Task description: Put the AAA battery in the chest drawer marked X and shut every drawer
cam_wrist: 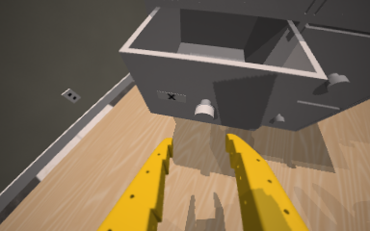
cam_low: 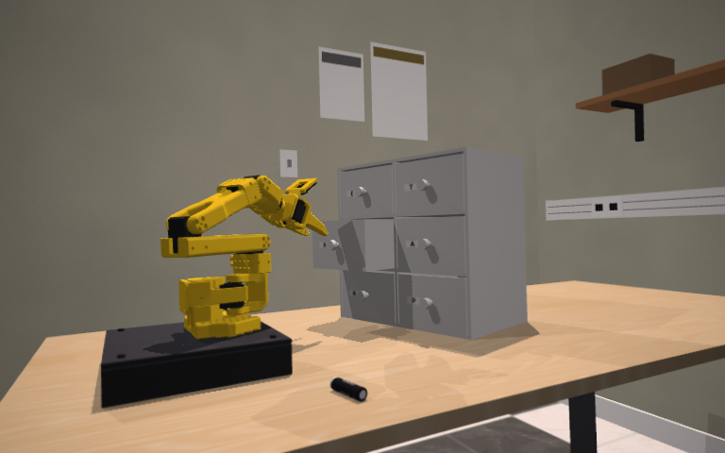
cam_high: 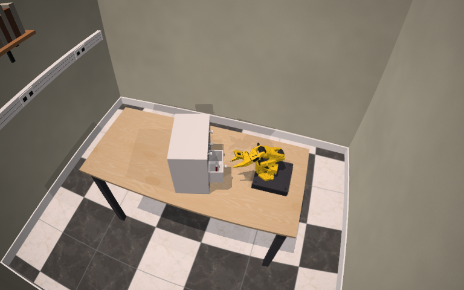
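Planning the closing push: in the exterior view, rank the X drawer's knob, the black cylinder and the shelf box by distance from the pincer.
1. Round grey knob of the open X drawer, just below the pincer.
2. Small black cylinder, down on the table's front.
3. Brown box on the wall shelf, far upper right.
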Controlling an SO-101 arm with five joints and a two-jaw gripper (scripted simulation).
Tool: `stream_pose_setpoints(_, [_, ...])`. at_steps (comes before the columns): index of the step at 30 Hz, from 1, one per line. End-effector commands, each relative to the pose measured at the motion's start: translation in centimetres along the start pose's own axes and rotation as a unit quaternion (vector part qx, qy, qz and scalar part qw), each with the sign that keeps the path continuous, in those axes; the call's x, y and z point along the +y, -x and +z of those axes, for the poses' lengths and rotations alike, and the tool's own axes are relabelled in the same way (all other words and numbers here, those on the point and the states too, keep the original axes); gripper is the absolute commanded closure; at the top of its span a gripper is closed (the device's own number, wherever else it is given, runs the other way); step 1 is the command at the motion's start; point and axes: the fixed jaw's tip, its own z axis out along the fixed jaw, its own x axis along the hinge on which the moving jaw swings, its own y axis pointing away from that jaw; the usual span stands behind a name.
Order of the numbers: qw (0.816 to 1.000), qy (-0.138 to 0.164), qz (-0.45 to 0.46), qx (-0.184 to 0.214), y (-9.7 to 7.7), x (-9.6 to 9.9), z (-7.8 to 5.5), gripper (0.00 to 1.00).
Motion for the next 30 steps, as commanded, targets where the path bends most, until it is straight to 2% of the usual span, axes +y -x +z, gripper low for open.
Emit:
stream_pose_setpoints(1, [1.0,-0.006,0.005,0.005,-0.3,-0.3,0.3,0.79])
stream_pose_setpoints(27, [1.0,-0.009,0.006,0.005,-0.5,-0.4,0.4,0.79])
stream_pose_setpoints(30, [1.0,-0.012,0.008,0.005,-0.3,-0.5,1.3,0.79])
